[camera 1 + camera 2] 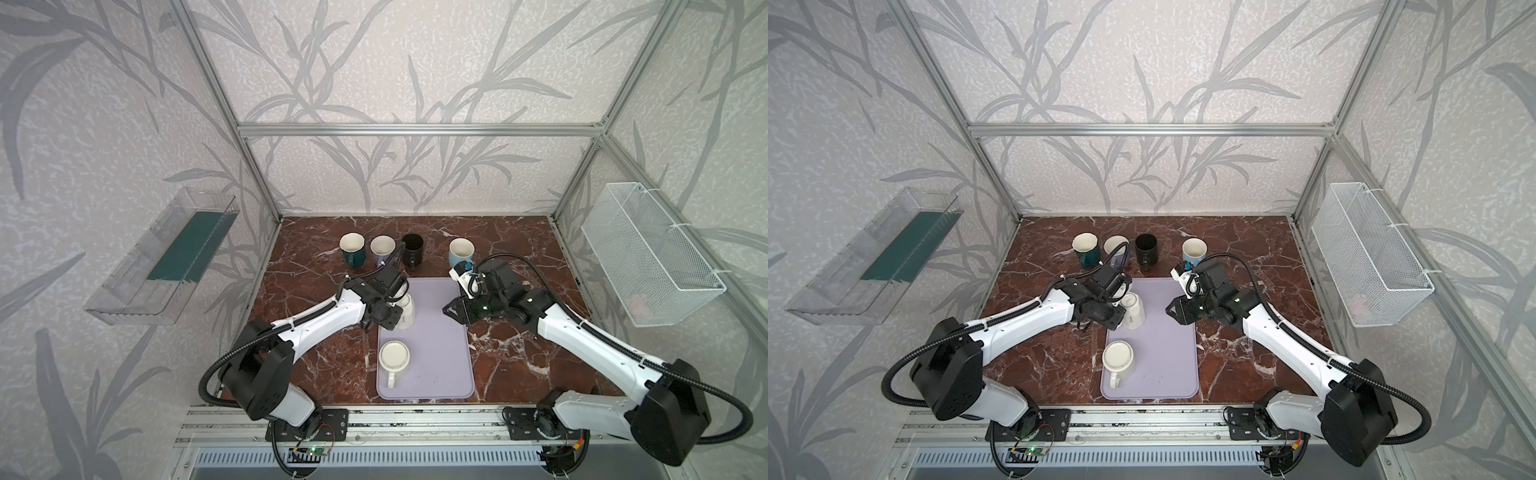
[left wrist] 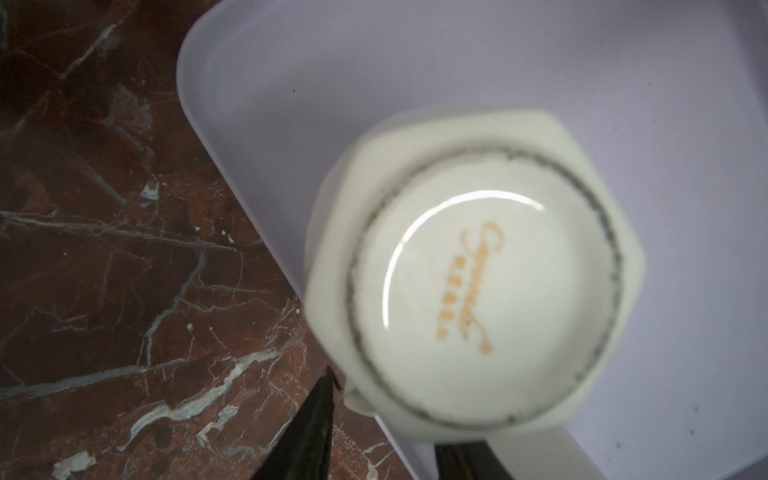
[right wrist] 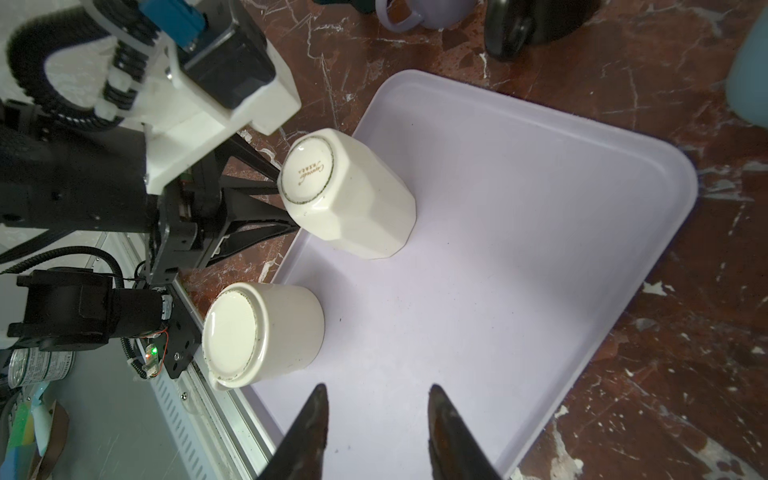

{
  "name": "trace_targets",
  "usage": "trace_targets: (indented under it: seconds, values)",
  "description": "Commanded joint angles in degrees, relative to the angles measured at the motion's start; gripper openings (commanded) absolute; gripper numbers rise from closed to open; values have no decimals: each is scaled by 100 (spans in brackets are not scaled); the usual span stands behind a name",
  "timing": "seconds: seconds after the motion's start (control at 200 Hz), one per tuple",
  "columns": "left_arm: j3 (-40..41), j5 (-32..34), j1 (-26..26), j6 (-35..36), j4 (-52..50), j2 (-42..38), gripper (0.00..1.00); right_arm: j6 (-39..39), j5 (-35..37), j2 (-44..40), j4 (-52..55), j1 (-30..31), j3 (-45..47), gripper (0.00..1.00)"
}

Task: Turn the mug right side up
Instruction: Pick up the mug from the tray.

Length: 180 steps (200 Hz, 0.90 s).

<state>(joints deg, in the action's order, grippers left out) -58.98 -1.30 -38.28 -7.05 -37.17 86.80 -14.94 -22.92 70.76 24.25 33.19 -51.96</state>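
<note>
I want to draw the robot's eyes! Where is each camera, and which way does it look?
Top views: high over the front, looking down at the tray and faceted mug; both top views show the left arm and right arm whole.
Left wrist: on the left arm, looking down close on the faceted mug's base; only the left gripper's tips show.
Right wrist: on the right arm, looking across the tray at the plain mug and left arm; the open right gripper shows.
Shared: every view shows the faceted mug.
</note>
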Motion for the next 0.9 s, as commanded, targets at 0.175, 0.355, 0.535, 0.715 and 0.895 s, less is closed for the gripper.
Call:
trace_targets:
  seconds: [0.175, 0.355, 0.535, 0.715, 0.895]
  values:
    - [80, -78, 14, 91, 209, 294, 40, -35, 68, -168, 155, -30, 46, 39]
    - [97, 85, 14, 116, 289, 438, 37, -62, 66, -194, 167, -33, 72, 39]
    - [97, 219, 25, 120, 473, 434, 33, -96, 51, -203, 158, -30, 138, 40]
    - [83, 279, 48, 142, 601, 460, 19, -157, 7, -247, 112, -27, 248, 40]
    - [31, 348, 53, 97, 641, 480, 4, -235, 13, -339, 24, -39, 377, 40]
